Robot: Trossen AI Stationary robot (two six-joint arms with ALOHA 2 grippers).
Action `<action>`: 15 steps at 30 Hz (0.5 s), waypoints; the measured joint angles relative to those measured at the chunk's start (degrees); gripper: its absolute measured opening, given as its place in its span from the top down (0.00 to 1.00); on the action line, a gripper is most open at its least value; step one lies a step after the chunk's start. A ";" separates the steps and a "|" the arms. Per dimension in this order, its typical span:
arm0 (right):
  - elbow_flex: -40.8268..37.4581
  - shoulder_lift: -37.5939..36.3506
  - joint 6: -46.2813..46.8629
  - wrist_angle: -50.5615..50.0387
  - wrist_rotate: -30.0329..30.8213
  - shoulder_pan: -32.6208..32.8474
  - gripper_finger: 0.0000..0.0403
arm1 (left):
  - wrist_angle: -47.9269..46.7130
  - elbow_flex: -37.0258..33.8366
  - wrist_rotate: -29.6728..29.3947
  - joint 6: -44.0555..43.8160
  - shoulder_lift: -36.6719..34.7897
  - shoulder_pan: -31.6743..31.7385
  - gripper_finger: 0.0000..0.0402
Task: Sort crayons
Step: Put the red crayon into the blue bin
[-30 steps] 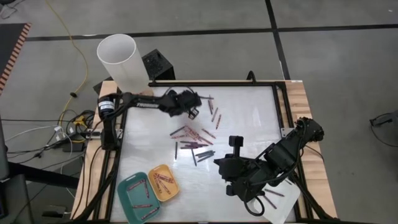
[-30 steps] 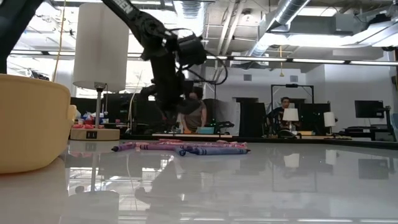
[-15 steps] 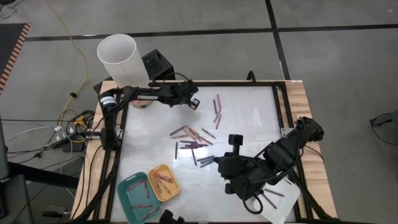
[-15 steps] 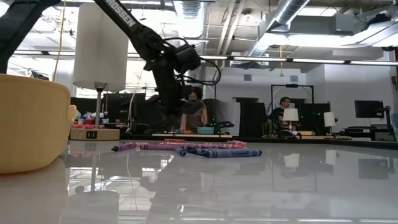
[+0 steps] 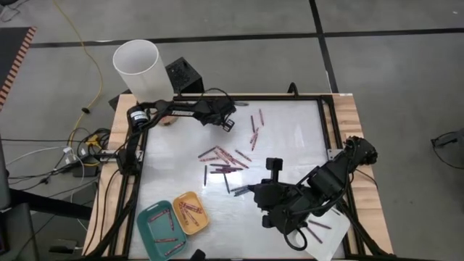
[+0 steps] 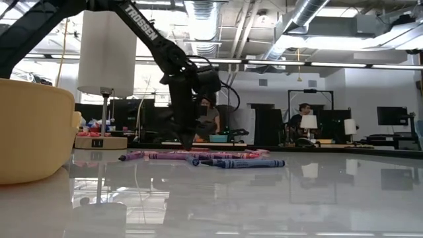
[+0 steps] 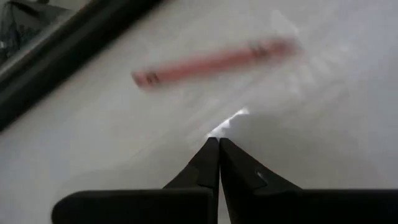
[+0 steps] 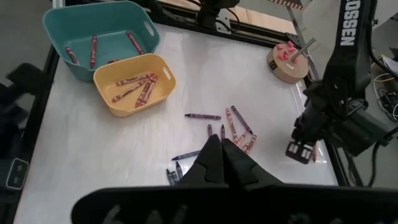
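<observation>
High view, looking straight down: the crayons (image 5: pixel 226 164) lie mostly as a loose heap of short red, pink and purple sticks near the middle of the white table (image 5: pixel 290 130), with a few more (image 5: pixel 254 129) scattered toward the far edge. Some are already sorted: reddish ones sit in the yellow tray (image 5: pixel 191 212) and a few more in the teal tray (image 5: pixel 161 230) beside it, both at the near left corner, which suggests each tray takes one colour family.

The left gripper (image 5: pixel 228 122) reaches out over the far part of the table, just beside the scattered far crayons. Its fingers are pressed together and hold nothing. Its wrist camera shows one pink-red crayon (image 7: pixel 214 62) lying flat on the table just ahead of the closed fingertips, apart from them, so this arm seems to be lining up on that stick; the jaws would need to part before any pick.

The right gripper (image 5: pixel 255 190) hangs high near the near edge of the heap, also closed and empty. Its wrist camera looks across the heap toward both trays, probably waiting its turn.

A white cylinder (image 5: pixel 141 69) stands beyond the table's far left corner.
</observation>
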 joint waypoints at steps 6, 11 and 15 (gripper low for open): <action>0.00 0.00 3.80 -2.80 7.97 -0.89 1.00 | -6.22 -0.07 3.21 -1.58 -2.64 -6.37 1.00; -3.14 -1.53 20.18 -12.21 24.17 -6.98 1.00 | -7.00 -0.06 4.11 -2.57 -8.43 -12.13 1.00; -8.67 -5.04 21.35 -13.45 23.74 -15.55 1.00 | -9.45 -0.06 1.58 -1.51 -16.07 -17.27 1.00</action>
